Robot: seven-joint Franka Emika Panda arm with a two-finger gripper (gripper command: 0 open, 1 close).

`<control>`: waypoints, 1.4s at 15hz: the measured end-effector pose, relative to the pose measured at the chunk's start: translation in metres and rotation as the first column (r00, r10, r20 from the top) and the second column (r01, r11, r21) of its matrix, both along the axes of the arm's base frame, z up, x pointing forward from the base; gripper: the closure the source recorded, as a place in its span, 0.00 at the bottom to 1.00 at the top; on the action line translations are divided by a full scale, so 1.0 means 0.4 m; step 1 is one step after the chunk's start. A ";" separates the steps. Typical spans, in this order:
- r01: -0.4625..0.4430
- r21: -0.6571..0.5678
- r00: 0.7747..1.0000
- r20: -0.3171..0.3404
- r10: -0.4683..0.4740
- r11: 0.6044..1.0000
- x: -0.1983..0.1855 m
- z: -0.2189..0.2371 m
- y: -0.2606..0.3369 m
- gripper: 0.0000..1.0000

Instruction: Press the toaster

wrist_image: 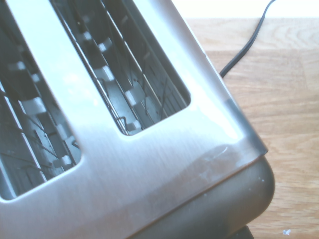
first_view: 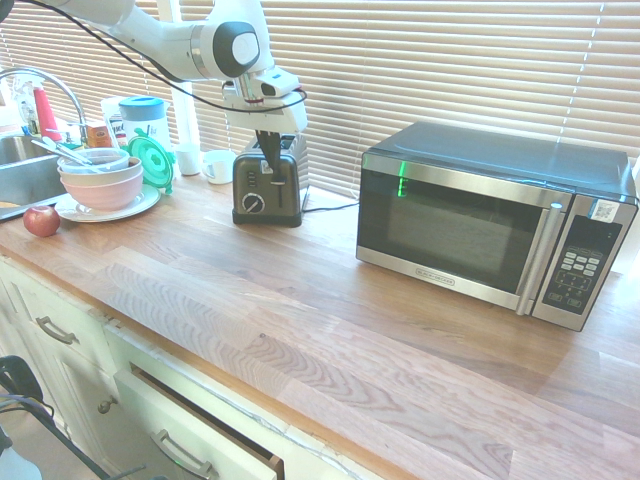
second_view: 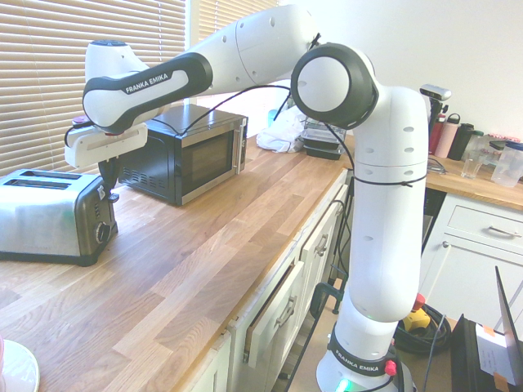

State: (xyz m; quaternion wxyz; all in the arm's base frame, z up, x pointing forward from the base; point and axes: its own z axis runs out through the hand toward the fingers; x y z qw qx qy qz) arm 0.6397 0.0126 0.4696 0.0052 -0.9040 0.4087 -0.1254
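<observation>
Closed tight with nothing between its fingers, the gripper points steeply down over the black front end of the toaster, fingertips right at the lever on that panel; actual contact is hard to judge. That toaster stands on the wooden countertop by the window blinds, its two slots empty in the wrist view. Beside it, further along the counter, sits the microwave; on its other side, stacked bowls and a red apple.
</observation>
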 end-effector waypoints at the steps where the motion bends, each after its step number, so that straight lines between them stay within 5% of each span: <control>1: 0.002 -0.001 1.000 -0.004 -0.002 1.000 0.002 -0.008 -0.003 1.00; 21: 0.013 0.011 0.999 -0.034 -0.013 1.000 0.011 -0.153 -0.041 1.00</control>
